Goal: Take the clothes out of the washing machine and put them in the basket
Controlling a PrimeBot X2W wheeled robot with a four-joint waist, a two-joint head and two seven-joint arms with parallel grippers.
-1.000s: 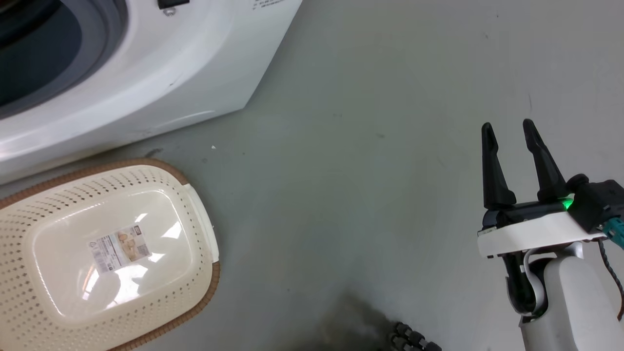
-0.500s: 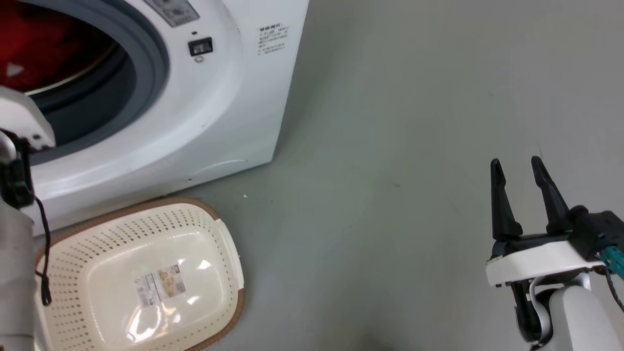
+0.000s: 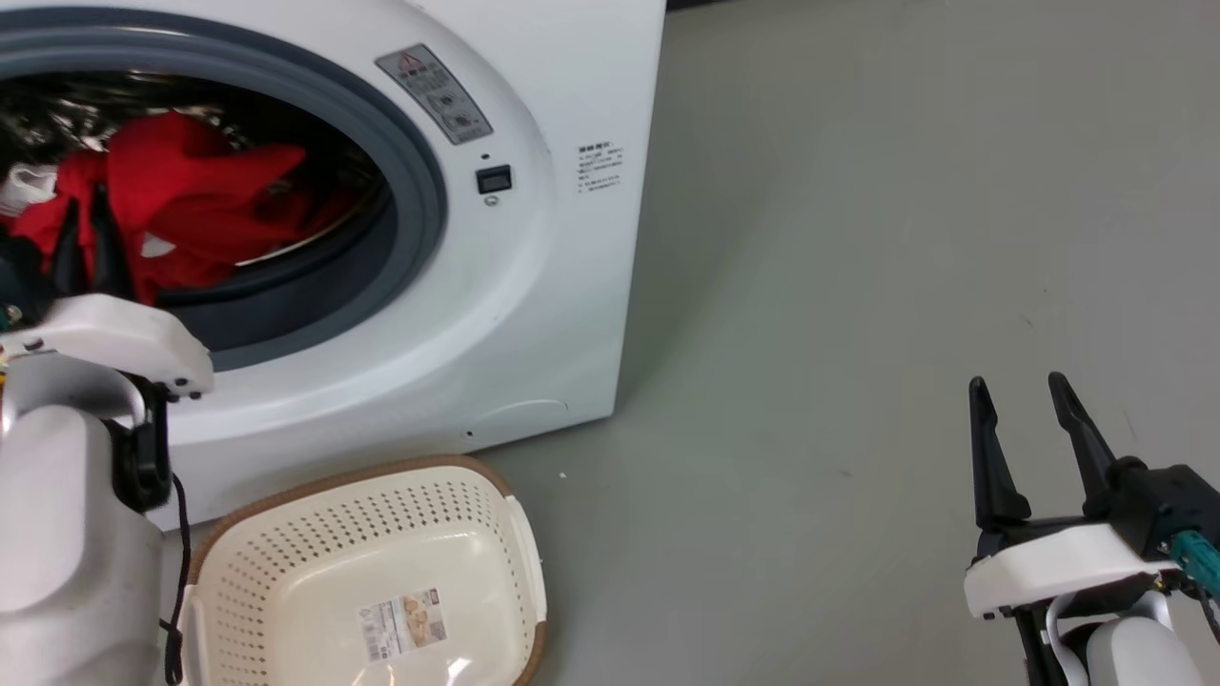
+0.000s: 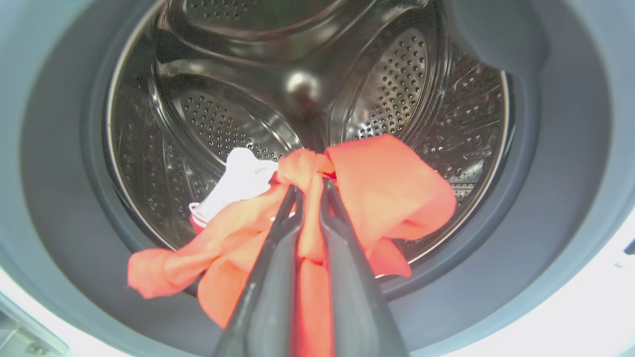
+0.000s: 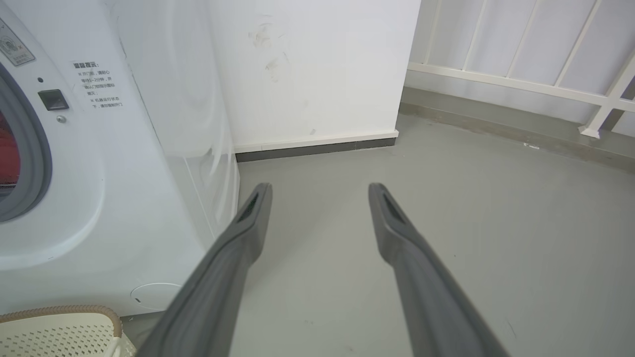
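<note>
Left pincer was seen clamped on the clothes, a fold of red fabric being pinched between its two dark fingers at the mouth of the washing machine. The garment was bunched around and beyond the fingertips. A white patch lay to their left, and a red flap hung to the lower left over the grey rubber rim. A larger red lobe was spread to the right against the perforated drum. The lower part of the cloth was draped across the drum's front lip. Within the round porthole, a wide gap was left between the pincer and the rim on either side and above.

On the floor, just in front of the washer's base and below the porthole, the basket was set with its mouth up, a paper label showing whole on its bottom. A broad stretch of grey floor lay between the machine's right corner and the right pincer. That pincer was held with its fingers spread apart, gripping no object, well apart from both washer and basket. Beyond it, a white wall and a pale railing were seen at the floor's far edge.
</note>
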